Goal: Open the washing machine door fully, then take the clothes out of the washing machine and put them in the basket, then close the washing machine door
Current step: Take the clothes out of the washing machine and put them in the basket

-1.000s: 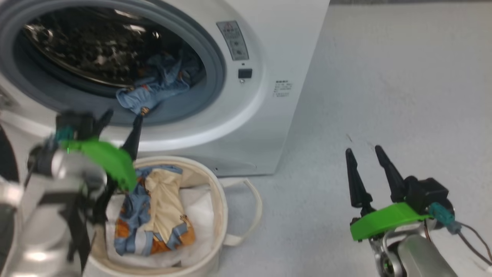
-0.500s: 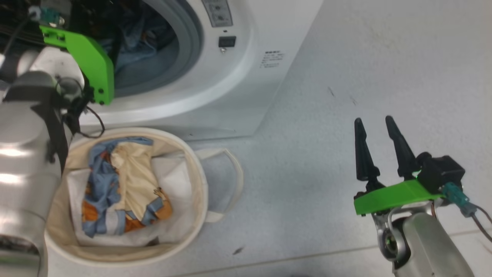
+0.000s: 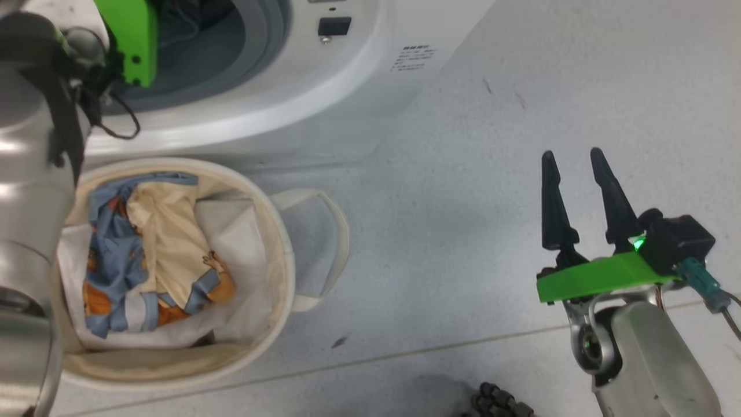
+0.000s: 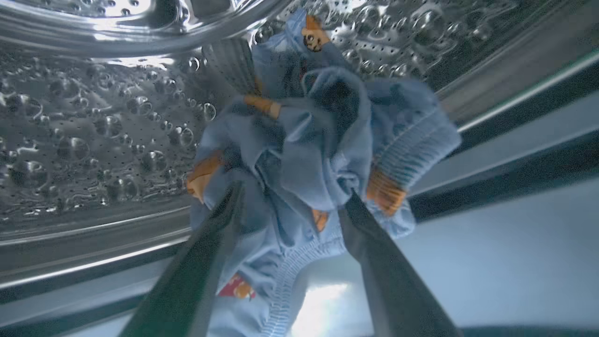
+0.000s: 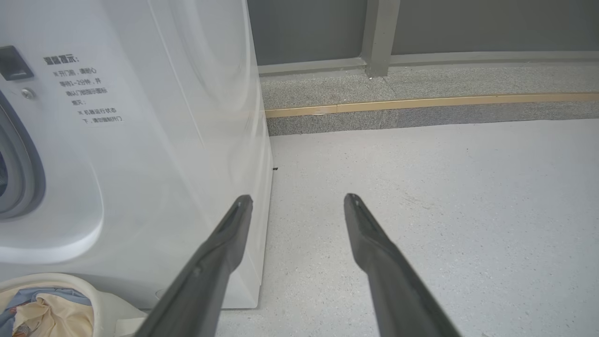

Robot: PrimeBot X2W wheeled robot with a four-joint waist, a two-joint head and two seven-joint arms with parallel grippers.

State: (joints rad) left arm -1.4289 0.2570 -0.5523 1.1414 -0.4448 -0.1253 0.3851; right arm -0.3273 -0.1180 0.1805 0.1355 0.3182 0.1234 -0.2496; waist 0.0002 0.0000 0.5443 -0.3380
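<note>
Inside the washing machine [image 4: 93,140], the left pincer [image 4: 294,189] gapes wide, fingers [image 4: 206,262] straddling and touching the clothes [image 4: 304,140].

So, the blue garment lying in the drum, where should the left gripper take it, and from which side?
Pinch the thick bunched fold in the middle of the clothes, coming straight in from the door opening. That hump stands proud of the drum, and the open left gripper has one finger on each side of it.
</note>
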